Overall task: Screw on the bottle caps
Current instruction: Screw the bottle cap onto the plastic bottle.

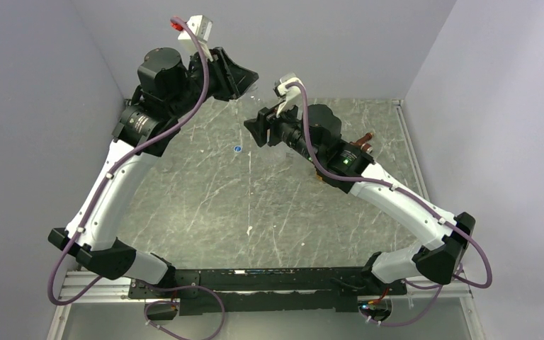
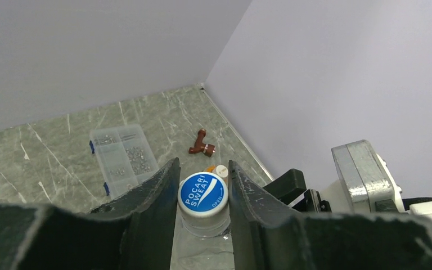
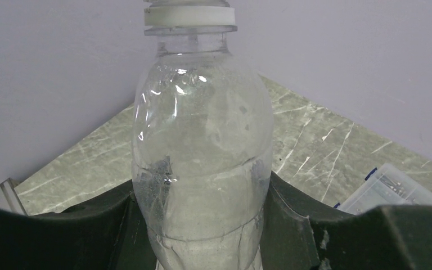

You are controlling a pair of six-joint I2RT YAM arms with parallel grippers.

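The bottle cap (image 2: 202, 194), blue, sits atop the clear bottle (image 3: 202, 157), pinched snugly between the left fingers (image 2: 157, 197). The right fingers (image 3: 292, 225) clamp the bottle's body, holding it upright. Another blue cap (image 1: 237, 149) lies alone on the surface (image 1: 205, 212).

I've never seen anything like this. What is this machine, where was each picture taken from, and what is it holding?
These are two robot arms, the left arm and the right arm, bolted at the near edge of a grey table. The wide picture looks down from above and behind them; the other two come from cameras on each wrist. The right gripper clamps a clear bottle by its body. The left gripper has its fingers pinching the blue cap on that bottle's neck. On the table lie a clear plastic box, a brown piece and a loose cap.
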